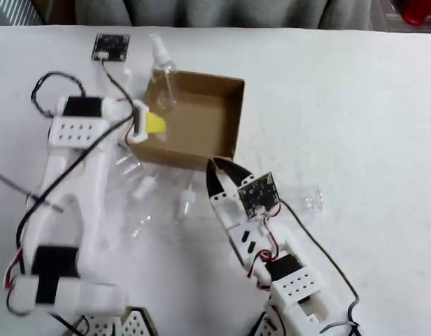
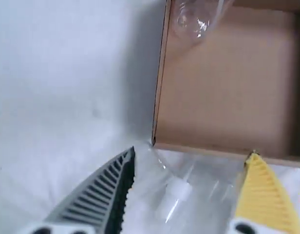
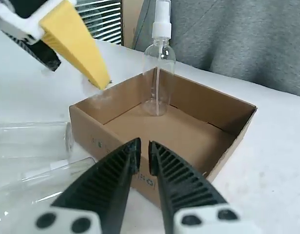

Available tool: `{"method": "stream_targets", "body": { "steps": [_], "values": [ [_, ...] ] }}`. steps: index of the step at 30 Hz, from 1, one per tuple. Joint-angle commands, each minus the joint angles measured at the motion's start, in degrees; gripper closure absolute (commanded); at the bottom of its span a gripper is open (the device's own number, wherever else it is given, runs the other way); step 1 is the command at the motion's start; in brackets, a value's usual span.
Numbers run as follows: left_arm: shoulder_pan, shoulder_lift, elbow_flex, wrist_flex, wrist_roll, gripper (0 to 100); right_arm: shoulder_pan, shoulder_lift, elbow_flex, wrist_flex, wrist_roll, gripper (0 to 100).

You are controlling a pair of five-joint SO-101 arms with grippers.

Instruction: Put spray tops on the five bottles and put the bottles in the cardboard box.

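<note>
The cardboard box (image 1: 201, 129) sits open in the middle of the table. One clear bottle (image 1: 161, 73) with a white spray top stands upright in its far left corner; the same bottle (image 3: 159, 68) rises behind the box wall (image 3: 228, 114) in the right wrist view. My left gripper (image 1: 147, 129) is open at the box's left side, its yellow finger (image 3: 77, 44) over the rim. Between its fingers, lower down, lies a clear bottle (image 2: 181, 190) on the table beside the box (image 2: 228, 87). My right gripper (image 3: 144, 151) is shut on nothing, just before the box's front wall.
Several clear bottles (image 1: 142, 203) lie on the table in front of the box's left half, between the two arms. A clear bottle (image 1: 312, 201) lies to the right. A small circuit board (image 1: 110, 47) with a black cable sits at the far left.
</note>
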State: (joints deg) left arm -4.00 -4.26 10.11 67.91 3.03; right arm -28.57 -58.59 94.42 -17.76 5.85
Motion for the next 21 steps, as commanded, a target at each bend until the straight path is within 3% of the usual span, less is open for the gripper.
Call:
{"method": "stream_targets", "body": {
  "steps": [1,15,21],
  "values": [
    [-1.98,-14.73,11.6,-3.6,0.44,67,-0.31,-0.31,-2.29,0.48,0.7,98.3],
    [-14.02,-38.29,42.73,-3.87,0.44,67,-0.57,-0.22,-2.2,0.57,0.7,98.3],
    [-14.2,-46.29,51.78,-6.86,0.79,67,-0.57,-0.22,-1.76,0.57,0.62,98.3]
  ]
}}
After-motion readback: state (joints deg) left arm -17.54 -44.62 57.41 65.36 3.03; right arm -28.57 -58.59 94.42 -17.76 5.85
